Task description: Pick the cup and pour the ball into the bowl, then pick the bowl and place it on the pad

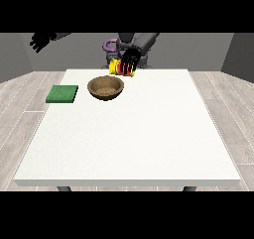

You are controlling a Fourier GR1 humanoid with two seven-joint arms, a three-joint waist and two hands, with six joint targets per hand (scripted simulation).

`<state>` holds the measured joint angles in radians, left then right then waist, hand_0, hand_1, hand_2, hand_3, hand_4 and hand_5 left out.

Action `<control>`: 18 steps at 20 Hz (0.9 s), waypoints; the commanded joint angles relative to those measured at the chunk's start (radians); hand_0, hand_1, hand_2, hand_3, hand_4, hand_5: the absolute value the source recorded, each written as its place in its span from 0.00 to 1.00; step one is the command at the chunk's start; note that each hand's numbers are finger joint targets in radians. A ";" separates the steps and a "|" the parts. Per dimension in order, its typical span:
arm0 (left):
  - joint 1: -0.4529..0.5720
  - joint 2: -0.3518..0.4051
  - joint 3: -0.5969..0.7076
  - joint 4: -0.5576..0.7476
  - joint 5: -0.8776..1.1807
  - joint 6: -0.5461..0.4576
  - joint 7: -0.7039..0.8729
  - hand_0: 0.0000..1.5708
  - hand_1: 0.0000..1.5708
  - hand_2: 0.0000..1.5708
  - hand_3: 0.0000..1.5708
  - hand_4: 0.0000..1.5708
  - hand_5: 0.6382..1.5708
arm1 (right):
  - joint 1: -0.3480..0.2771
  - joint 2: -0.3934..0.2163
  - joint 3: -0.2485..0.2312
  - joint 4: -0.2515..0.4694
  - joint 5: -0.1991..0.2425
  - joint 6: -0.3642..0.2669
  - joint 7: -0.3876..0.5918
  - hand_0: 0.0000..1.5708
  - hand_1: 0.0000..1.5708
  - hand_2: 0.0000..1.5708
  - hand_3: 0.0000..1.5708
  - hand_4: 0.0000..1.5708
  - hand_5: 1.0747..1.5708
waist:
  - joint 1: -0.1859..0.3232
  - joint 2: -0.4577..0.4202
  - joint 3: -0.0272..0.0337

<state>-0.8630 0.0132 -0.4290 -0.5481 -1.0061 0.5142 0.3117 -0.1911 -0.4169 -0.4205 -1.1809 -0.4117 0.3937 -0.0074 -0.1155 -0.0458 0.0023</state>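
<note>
One hand (pixel 130 60) at view's right gripping the cup (pixel 120 68), tilted just behind the bowl (pixel 105 88) on the bench (pixel 129 134). Tipping further near the bowl's far rim. Other hand (pixel 39 40) raised, fingers relaxed.

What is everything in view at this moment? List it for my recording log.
table: one, white, centre of view.
bowl: one, brown, on the table's far half.
pad: one, green, flat on the table, at the view's left of the bowl.
cup: one, yellow and red, tipped above the table's far edge, behind the bowl.
robot hand at the view's right: black, wrapped round the cup.
robot hand at the view's left: black, raised off the table.
</note>
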 commanded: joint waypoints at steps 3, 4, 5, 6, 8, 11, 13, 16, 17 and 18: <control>-0.078 -0.013 -0.144 0.035 -0.195 -0.088 0.218 0.87 0.87 1.00 1.00 0.84 0.99 | -0.008 -0.011 -0.005 0.067 -0.001 0.031 -0.020 0.00 0.00 0.00 0.10 0.44 0.97 | -0.001 -0.020 -0.0005; -0.127 -0.013 -0.148 0.073 -0.235 -0.116 0.238 0.93 0.93 1.00 1.00 0.80 0.98 | -0.012 0.009 0.030 0.030 0.020 0.028 -0.017 0.00 0.00 0.00 0.11 0.44 0.97 | -0.025 -0.010 -0.0008; -0.138 -0.013 -0.168 0.066 -0.251 -0.154 0.257 0.95 0.95 1.00 1.00 0.76 0.99 | -0.025 0.016 0.017 0.041 0.033 -0.023 -0.022 0.00 0.00 0.00 0.16 0.44 0.97 | -0.006 -0.026 -0.0009; -0.181 -0.013 -0.189 0.063 -0.266 -0.210 0.291 0.94 0.94 1.00 1.00 0.70 1.00 | -0.031 0.031 0.046 0.041 0.047 -0.011 -0.021 0.00 0.00 0.00 0.16 0.44 0.97 | -0.028 -0.029 -0.0007; -0.177 -0.013 -0.233 0.056 -0.296 -0.270 0.317 0.89 0.89 1.00 1.00 0.66 1.00 | -0.048 0.036 0.052 0.042 0.045 -0.011 -0.021 0.00 0.00 0.00 0.17 0.44 0.97 | -0.046 -0.022 -0.0010; -0.189 -0.013 -0.276 -0.001 -0.297 -0.382 0.332 0.39 0.39 0.95 0.98 0.65 1.00 | -0.089 0.068 0.075 0.045 0.042 -0.034 0.006 0.00 0.00 0.00 0.19 0.44 0.97 | -0.077 -0.014 -0.0016; -0.170 -0.013 -0.328 -0.067 -0.310 -0.428 0.368 0.17 0.17 0.80 0.99 0.66 1.00 | -0.112 0.053 0.070 0.074 0.059 -0.025 -0.041 0.00 0.00 0.00 0.21 0.44 0.96 | -0.074 0.022 -0.0015; -0.079 -0.013 -0.400 -0.156 -0.323 -0.483 0.331 0.12 0.12 0.79 1.00 0.71 1.00 | -0.079 0.035 0.050 0.112 0.070 -0.025 -0.063 0.00 0.00 0.00 0.22 0.44 0.96 | -0.022 -0.024 -0.0016; -0.176 -0.013 -0.331 -0.126 -0.304 -0.551 0.284 0.11 0.11 0.76 1.00 0.72 1.00 | -0.092 0.056 0.069 0.083 0.064 -0.045 -0.024 0.00 0.00 0.00 0.17 0.44 0.95 | -0.035 -0.030 -0.0019; -0.117 -0.013 -0.355 -0.153 -0.313 -0.555 0.304 0.00 0.00 0.73 1.00 0.71 1.00 | -0.090 0.060 0.077 0.069 0.062 -0.046 -0.005 0.00 0.00 0.00 0.11 0.45 0.96 | -0.029 -0.054 -0.0021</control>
<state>-0.9971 0.0000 -0.7567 -0.6422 -1.3055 0.0499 0.6232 -0.2741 -0.3666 -0.3554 -1.1078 -0.3563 0.3645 -0.0289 -0.1611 -0.0738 0.0006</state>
